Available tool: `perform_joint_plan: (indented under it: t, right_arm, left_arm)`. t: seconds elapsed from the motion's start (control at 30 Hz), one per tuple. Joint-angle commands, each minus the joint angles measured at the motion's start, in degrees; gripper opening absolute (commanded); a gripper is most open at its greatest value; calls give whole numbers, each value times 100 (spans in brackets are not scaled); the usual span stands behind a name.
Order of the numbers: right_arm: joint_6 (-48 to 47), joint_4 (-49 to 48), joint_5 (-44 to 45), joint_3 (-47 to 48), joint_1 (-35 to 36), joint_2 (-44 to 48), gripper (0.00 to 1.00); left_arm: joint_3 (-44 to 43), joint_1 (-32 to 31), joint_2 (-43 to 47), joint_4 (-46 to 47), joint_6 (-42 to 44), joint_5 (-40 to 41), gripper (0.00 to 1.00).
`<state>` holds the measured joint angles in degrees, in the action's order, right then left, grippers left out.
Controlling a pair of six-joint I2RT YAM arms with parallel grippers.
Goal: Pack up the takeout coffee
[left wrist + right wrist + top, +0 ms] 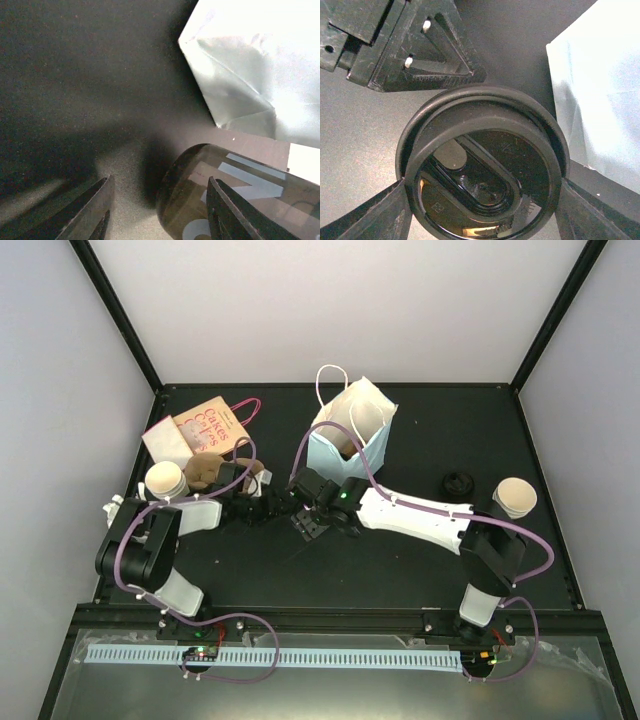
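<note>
Okay, right gripper (pixel 482 192) was clenched on a black coffee-cup lid (pixel 485 125). Both fingertips pressed the rim from opposite sides, with the lid's top facing the wrist camera. Just beyond the lid, ahead of the jaws, sat the left gripper (pixel 159 182), close to the lid. To the right of the jaws stood the pale blue paper bag (pixel 600 100), near the lid but apart from it.

Left jaws stood apart, released. The rounded end of a brown cup (pixel 240 195) with pale lettering poked into the gap, lying tilted on the black table (pixel 400 570). One finger (pixel 222 215) overlapped the cup; the other finger (pixel 95 210) was clear of it. I couldn't tell whether the overlapping one touched. The blue bag's creased corner was ahead and to the right of these jaws.

Farther out, behind the left jaws, were a brown cardboard carrier (pixel 205 470) and a lidless paper cup (pixel 165 480). A printed paper bag (pixel 200 425) lay beyond them. Well off to the right of the right jaws sat a second black lid (pixel 458 483) and another open paper cup (pixel 515 498).
</note>
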<state>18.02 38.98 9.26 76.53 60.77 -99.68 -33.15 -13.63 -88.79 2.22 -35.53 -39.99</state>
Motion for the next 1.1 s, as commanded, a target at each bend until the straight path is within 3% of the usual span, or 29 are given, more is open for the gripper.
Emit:
perform_joint_plan:
  t: [0.0,0.23,0.67,1.07]
  right_arm:
    - [-103,275,133,273,22,-109,75]
    - [-121,329,111,398,22,-193,75]
    - [-86,705,210,599,22,-186,75]
    - [45,1206,79,540,-10,-36,75]
  left_arm:
    - [-16,-78,-205,121,223,-152,50]
    - [-95,-126,-499,-98,421,-50,39]
    - [-230,-605,-772,96,261,-242,38]
    - [182,-889,-119,-344,182,-376,37]
